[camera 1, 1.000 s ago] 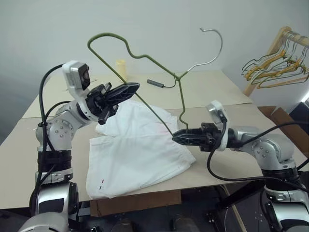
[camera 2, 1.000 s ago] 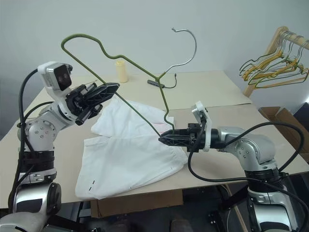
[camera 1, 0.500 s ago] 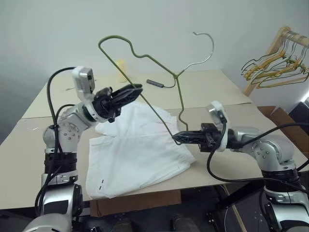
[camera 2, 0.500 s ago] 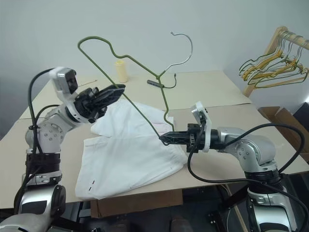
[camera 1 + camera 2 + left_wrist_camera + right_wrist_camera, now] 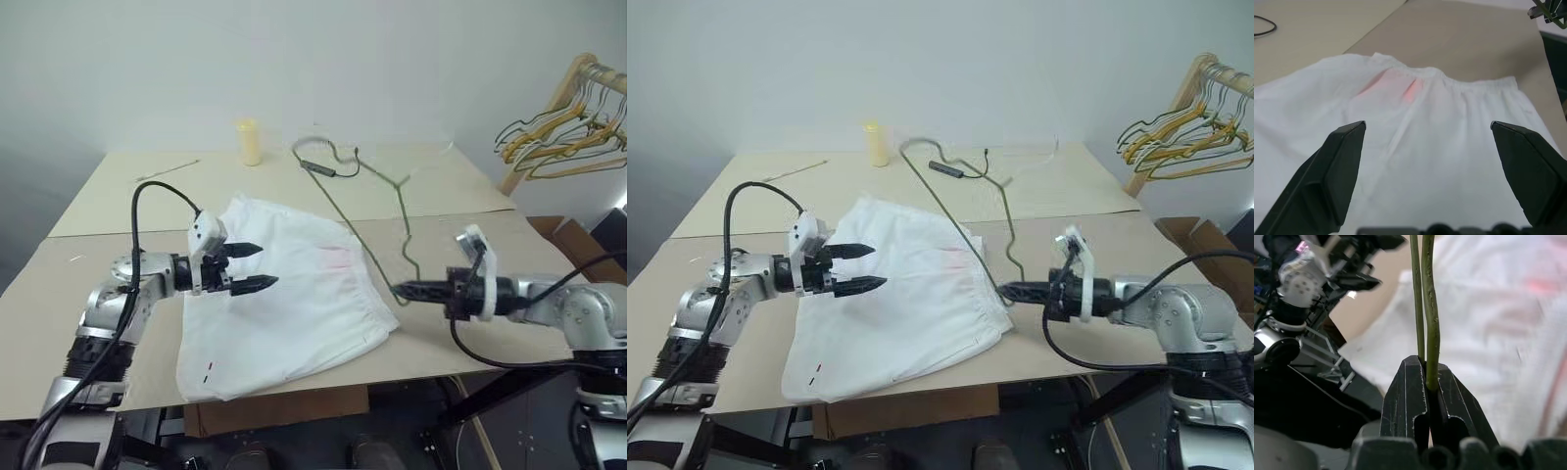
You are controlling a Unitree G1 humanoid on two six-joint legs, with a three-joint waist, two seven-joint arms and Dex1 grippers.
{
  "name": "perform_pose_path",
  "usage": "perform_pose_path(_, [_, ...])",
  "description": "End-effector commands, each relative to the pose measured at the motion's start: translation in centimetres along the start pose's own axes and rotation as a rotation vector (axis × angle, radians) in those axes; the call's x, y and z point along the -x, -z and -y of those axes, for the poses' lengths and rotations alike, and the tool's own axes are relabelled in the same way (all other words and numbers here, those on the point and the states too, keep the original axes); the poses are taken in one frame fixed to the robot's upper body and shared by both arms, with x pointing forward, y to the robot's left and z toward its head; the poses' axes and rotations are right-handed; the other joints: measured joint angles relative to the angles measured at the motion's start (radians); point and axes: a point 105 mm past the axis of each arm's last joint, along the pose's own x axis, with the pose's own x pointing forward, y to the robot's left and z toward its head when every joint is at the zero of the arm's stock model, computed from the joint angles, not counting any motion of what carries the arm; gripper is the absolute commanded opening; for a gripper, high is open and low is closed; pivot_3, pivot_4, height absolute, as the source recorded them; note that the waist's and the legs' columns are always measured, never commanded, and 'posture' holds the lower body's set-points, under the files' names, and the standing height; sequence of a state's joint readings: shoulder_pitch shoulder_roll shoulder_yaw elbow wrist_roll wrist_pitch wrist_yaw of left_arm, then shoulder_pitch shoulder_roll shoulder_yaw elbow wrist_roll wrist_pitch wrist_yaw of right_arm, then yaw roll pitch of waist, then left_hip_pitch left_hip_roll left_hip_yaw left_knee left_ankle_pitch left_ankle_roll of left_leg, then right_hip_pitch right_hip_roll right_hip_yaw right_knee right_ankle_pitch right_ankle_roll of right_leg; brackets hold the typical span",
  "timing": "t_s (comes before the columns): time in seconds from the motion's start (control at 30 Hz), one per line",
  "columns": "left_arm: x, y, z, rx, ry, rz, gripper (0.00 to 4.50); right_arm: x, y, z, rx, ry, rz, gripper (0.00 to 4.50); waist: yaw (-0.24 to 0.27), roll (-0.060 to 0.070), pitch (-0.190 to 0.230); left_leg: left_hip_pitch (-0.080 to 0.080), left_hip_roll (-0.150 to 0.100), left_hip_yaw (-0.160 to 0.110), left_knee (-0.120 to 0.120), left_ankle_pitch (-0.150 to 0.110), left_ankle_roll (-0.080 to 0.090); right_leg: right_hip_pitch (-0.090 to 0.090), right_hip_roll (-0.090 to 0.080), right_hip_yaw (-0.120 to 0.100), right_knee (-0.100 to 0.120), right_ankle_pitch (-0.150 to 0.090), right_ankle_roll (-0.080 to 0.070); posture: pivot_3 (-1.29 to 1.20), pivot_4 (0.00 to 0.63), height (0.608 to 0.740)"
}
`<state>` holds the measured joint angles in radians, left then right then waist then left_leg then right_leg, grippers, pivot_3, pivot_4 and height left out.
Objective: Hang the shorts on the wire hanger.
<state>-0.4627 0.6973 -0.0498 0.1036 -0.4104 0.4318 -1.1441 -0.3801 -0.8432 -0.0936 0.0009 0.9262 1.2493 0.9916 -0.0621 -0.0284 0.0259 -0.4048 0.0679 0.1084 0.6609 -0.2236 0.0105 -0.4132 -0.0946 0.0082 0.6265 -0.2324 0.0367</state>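
While the right end effector [image 5: 1011, 291] is at work, clamped on the hanger [image 5: 950, 196] at its bent wire, the left end effector [image 5: 862, 267] hangs over the shorts [image 5: 906, 294] with fingers wide apart. Shorts lie flat mid-worktop [image 5: 745, 196]: light, limp, likely to sag, so pinch the gathered waistband at 3 o'clock. The hanger looks thin and springy, slanting off to 12. A yellow bottle [image 5: 875, 143] and cable [image 5: 950, 170] sit clear; spare hangers [image 5: 1185, 132] hang at 2.

Soft white cloth shorts [image 5: 294, 294], thin matt olive wire hanger [image 5: 367, 220], matt tan table [image 5: 118, 186]
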Motion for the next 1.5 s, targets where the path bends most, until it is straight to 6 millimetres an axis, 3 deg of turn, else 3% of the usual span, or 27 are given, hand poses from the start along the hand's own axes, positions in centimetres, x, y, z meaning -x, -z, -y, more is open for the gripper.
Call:
perform_pose_path(0.03, [0.4,-0.9,1.4,-0.096,0.071,-0.015,4.47,2.4,1.7,0.5,-0.094,0.021,-0.076,0.00,0.001,0.000,0.000,-0.002,0.000,0.000,0.000,0.000,0.000,-0.002,0.000,0.000,0.000,0.000,0.000,-0.07,0.000,0.740])
perform_pose_path(0.13, [0.6,-0.7,2.3,-0.099,0.101,-0.018,4.47,4.3,2.9,2.1,-0.253,0.101,-0.115,0.00,-0.004,0.000,0.000,-0.004,0.000,0.001,0.000,0.000,0.000,-0.006,0.000,0.002,0.001,0.001,0.003,-0.07,0.000,0.740])
perform_pose_path(0.27, [0.8,0.2,2.8,-0.079,0.114,-0.047,4.47,6.9,4.8,2.6,-0.541,0.075,-0.150,0.00,-0.008,0.000,0.000,-0.002,0.000,0.003,0.000,0.000,0.000,-0.006,0.001,0.004,0.003,0.001,0.001,-0.08,0.000,0.740])
perform_pose_path(0.43, [0.6,0.4,3.0,-0.075,0.117,-0.048,4.47,7.6,5.3,4.0,-0.580,0.102,-0.169,0.00,-0.014,0.000,0.000,-0.001,0.000,0.002,0.001,0.000,0.000,-0.006,0.002,0.005,0.003,0.000,0.000,-0.08,0.000,0.740])
perform_pose_path(0.8, [0.4,0.0,3.2,-0.080,0.121,-0.038,4.47,5.2,3.6,6.1,-0.527,0.043,-0.105,0.00,-0.004,0.000,0.000,-0.002,0.000,0.002,0.002,0.000,0.000,-0.007,0.002,0.005,0.004,0.003,0.003,-0.05,0.000,0.740])
perform_pose_path(1.07, [-0.4,0.0,3.2,-0.084,0.114,-0.034,4.47,4.7,3.3,5.4,-0.472,-0.035,-0.111,0.00,-0.004,0.000,0.000,-0.003,0.000,0.002,0.003,0.000,0.000,-0.007,0.002,0.005,0.004,0.003,0.004,-0.05,0.000,0.740])
perform_pose_path(1.5, [-0.9,0.3,3.3,-0.096,0.096,-0.028,4.47,2.7,2.3,6.0,-0.422,-0.026,-0.183,0.00,-0.007,0.001,0.000,-0.002,0.000,0.002,0.003,0.000,0.000,-0.007,0.002,0.005,0.005,0.003,0.003,-0.03,0.000,0.740])
